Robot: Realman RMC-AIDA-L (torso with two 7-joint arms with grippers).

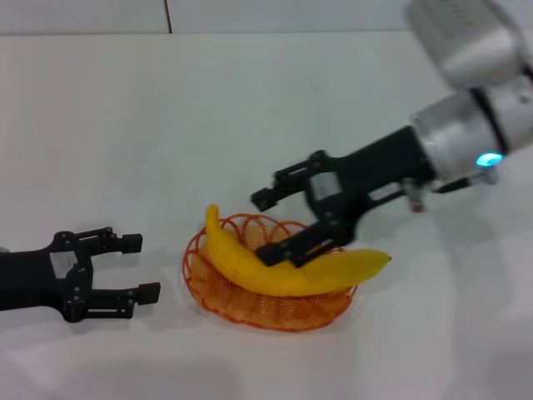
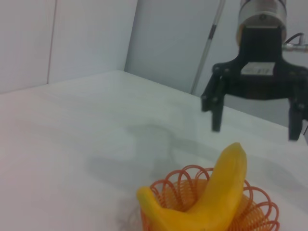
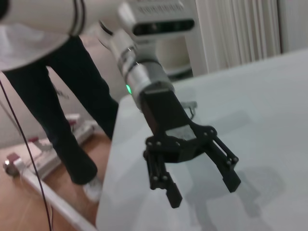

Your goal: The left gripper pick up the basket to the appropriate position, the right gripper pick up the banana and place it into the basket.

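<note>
A smooth curved yellow banana [image 1: 283,267] was seen lying across the shallow orange looped-wire basket [image 1: 218,293] on the white table [image 1: 125,125]. The right gripper [image 1: 268,227] was spread above it; the left gripper [image 1: 140,267] was spread beside the basket.

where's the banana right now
In the head view the banana lies across the basket, centre-front on the table, under the right gripper; the left gripper sits apart, leftward.

banana [image 1: 287,271] in basket [image 1: 250,304], right gripper [image 1: 268,227] above
</note>
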